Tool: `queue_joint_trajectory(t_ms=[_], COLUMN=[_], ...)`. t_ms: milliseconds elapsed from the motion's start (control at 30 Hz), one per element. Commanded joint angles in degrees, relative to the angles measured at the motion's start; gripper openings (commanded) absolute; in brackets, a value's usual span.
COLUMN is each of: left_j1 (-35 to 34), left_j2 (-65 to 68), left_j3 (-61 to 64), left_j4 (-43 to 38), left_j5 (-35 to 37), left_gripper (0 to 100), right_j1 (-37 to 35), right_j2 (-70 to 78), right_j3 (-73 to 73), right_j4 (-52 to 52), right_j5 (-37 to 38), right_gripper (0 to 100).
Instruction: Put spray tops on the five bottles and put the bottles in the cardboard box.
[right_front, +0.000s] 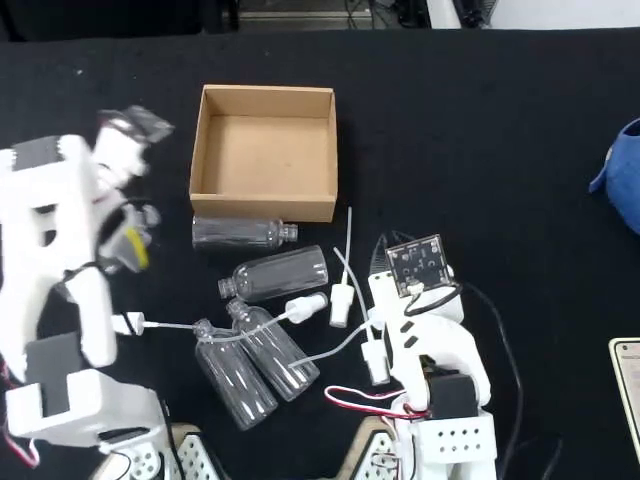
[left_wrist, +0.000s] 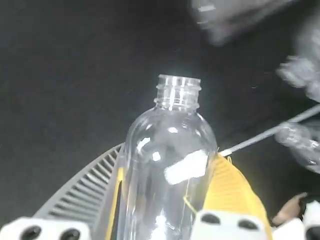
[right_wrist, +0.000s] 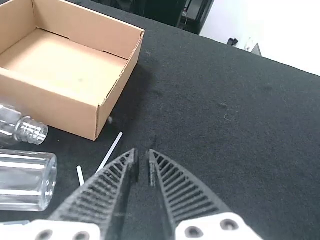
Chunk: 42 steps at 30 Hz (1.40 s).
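My left gripper (left_wrist: 165, 175) is shut on a clear, uncapped bottle (left_wrist: 170, 145), held above the black table with its open neck pointing away from the wrist. The left arm (right_front: 60, 230) stands at the table's left side. The open, empty cardboard box (right_front: 265, 195) sits at the back centre. In front of it lie several clear bottles: one against the box wall (right_front: 243, 232), one below it (right_front: 277, 274), and two side by side (right_front: 255, 365). White spray tops with dip tubes lie among them (right_front: 306, 305), (right_front: 341, 300), (right_front: 375, 362), (right_front: 130, 322). My right gripper (right_wrist: 141, 161) is shut on nothing, near the box's front corner (right_wrist: 100, 112).
The right arm (right_front: 430, 370) is folded low at the front centre. A blue object (right_front: 622, 175) lies at the right edge, with a pale card (right_front: 626, 375) further forward. Bare black table stretches right of the box.
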Motion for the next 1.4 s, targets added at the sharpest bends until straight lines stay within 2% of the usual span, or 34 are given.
queue_joint_trajectory(t_ms=[0,200,300,400,567,733,800,1000,1367], left_j1=[-11.65,-36.0,-44.09,-48.31,-50.24,-50.07,-49.98,-49.01,-46.9], left_j2=[-0.53,2.55,7.3,12.31,18.9,20.75,20.75,21.36,22.33], left_j3=[-2.59,6.11,6.9,6.02,2.51,0.04,-1.01,-4.44,-2.95], left_j4=[-3.6,-21.54,-23.82,-24.09,-23.74,-23.47,-23.47,-23.56,-24.09], left_j5=[1.32,3.43,3.96,3.87,2.73,-3.69,-6.77,-11.69,-11.87], left_gripper=[3,3,3,3,4,21,24,24,24], right_j1=[0.7,0.62,-1.49,-3.34,-3.34,-3.34,-3.34,-3.43,-3.43], right_j2=[-4.09,-4.09,-4.09,-4.09,-3.82,-4.09,-4.09,-4.09,-4.09], right_j3=[-0.31,-0.31,-0.31,-0.31,-0.31,-0.31,-0.31,-0.31,-0.31], right_j4=[0.97,0.79,1.14,1.23,1.41,2.55,2.55,2.64,2.81], right_j5=[-0.26,-0.26,-0.18,0.09,0.09,0.18,0.18,0.18,0.18], right_gripper=[1.5,1.5,1.5,1.5,1.5,1.5,1.5,1.5,1.5])
